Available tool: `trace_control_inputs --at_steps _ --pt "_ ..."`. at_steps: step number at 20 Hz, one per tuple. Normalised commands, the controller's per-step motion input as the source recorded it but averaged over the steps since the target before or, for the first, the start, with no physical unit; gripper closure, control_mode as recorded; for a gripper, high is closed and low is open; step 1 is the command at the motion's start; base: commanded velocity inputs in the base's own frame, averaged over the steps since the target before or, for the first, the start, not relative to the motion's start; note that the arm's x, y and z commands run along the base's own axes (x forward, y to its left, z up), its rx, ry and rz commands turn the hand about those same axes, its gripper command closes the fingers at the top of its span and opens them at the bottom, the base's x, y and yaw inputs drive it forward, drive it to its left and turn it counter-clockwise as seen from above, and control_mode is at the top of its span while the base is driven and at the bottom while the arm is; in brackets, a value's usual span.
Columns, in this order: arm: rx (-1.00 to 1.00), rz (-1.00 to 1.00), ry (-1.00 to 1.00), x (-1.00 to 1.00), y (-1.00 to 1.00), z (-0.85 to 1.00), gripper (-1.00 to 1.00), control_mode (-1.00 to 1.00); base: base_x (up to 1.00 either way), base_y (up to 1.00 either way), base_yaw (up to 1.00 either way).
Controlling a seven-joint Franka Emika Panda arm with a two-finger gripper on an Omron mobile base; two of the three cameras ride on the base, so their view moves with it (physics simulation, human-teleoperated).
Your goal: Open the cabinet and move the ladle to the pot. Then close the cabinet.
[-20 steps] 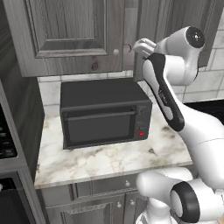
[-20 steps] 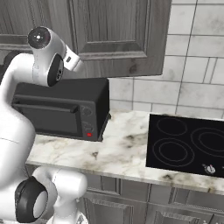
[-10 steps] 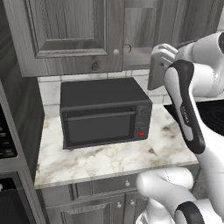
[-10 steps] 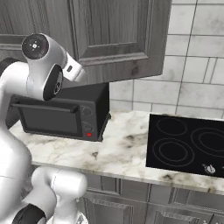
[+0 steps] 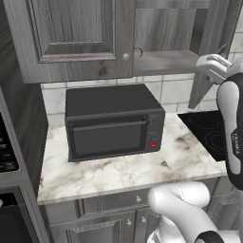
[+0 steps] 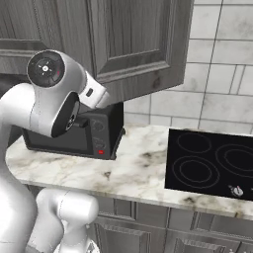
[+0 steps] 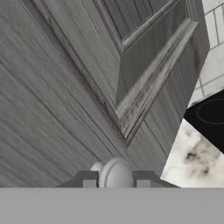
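Now: right cabinet door swung out, knob between the finger tips

Start at the left of the left base view. You have the large grey wood-grain cabinet (image 5: 76, 38) with its left raised-panel door flat against the frame, its small round silver knob (image 5: 126, 57) untouched. Below it a black boxy microwave (image 5: 114, 123), matt and square-edged, sits on the white marbled stone desk (image 5: 123, 171).

Further right, the right door (image 5: 211, 52) stands swung out edge-on, so the cabinet interior and its bare grey shelf (image 5: 166, 59) are exposed. That opening is what you need to reach inside. I cannot make out the ladle in there; the inside is dim and partly screened by the door. The pot is not something I can place either.

At the door's lower edge you see the pincer (image 7: 116, 183) with the right door's rounded, glossy silver knob (image 7: 116, 174) sitting between its two dark finger tips. The tips stand close on either side of the knob, which reads as a grip, judging by how tightly they flank it.

Far right, a black glass cooktop (image 6: 212, 163) with thin ring markings lies flush in the desk, against pale square wall tiles (image 6: 222, 74).
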Motion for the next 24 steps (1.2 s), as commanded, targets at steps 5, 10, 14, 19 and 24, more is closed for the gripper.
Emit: trace_control_inputs --at_steps 5,10,14,19,24 --pt "0.00 0.01 -0.02 -0.44 -0.14 -0.02 1.00 -1.00 0.00 0.00 0.00" --pt "0.00 0.04 -0.07 -0.27 -0.07 -0.09 1.00 -1.00 0.00 0.00 0.00" --pt "0.00 0.04 0.00 -0.21 -0.09 -0.08 1.00 -1.00 0.00 0.00 0.00" --pt "0.00 0.04 0.00 -0.12 -0.06 -0.03 1.00 -1.00 0.00 0.00 0.00" --pt "0.00 0.04 0.00 -0.07 -0.07 0.00 1.00 -1.00 0.00 0.00 0.00"
